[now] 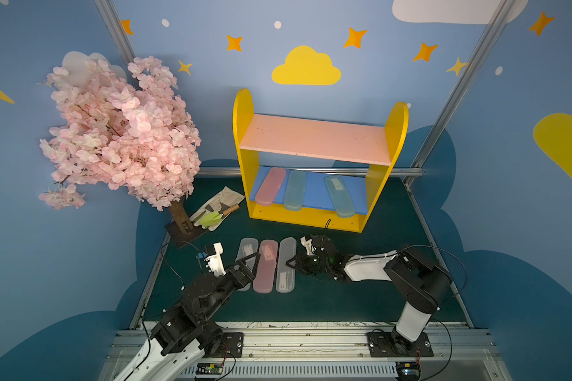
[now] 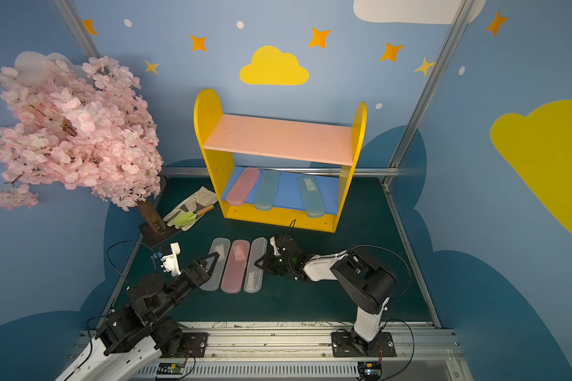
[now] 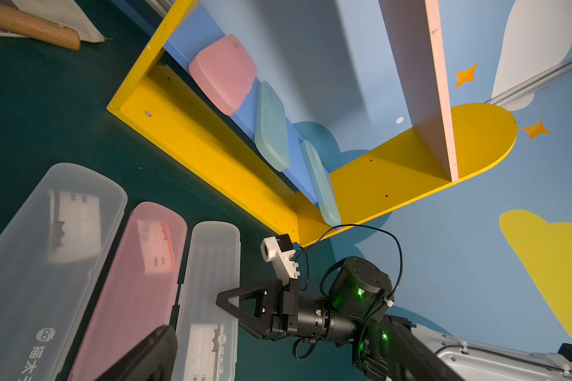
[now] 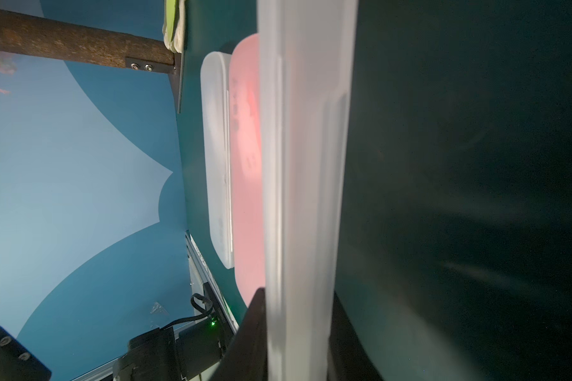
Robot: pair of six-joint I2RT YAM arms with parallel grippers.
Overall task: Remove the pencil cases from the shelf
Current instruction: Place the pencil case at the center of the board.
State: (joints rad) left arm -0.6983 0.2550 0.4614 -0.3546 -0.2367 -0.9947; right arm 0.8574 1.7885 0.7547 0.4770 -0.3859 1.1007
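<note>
**Three cases on the counter, three on the shelf; right pincer clamped on a frosted case**

Top views. In both top views the right pincer (image 1: 292, 264) is pressed together on the long edge of the gripped frosted case (image 1: 286, 257), which lies on the counter (image 1: 344, 303). Whether that edge is lifted cannot be told. The left pincer (image 1: 246, 264) is spread wide, holds nothing and hangs over the outer frosted case (image 1: 247, 246). The counter pink case (image 1: 265, 264) lies between the two pincers, side by side with both frosted cases. Beyond both pincers stands the shelf (image 1: 244, 132). Its blue lower board carries the shelf pink case (image 1: 270, 186), the plain blue case (image 1: 295, 189) and the labelled blue case (image 1: 340, 196), the second being the one nearest the right pincer.

Left wrist view. One finger (image 3: 146, 354) of the left pincer shows above the counter pink case (image 3: 139, 264); its partner is in front of the right arm. The right pincer (image 3: 220, 298) meets the side edge of the gripped frosted case (image 3: 212, 260). The three shelved cases jut past the front edge of the board.

Right wrist view. The gripped frosted case (image 4: 304, 165) runs straight out from between the right pincer's two black fingers (image 4: 255, 316), which close on it from either side. Beyond it lie the counter pink case (image 4: 246, 181) and then the outer frosted case (image 4: 215, 148).
</note>
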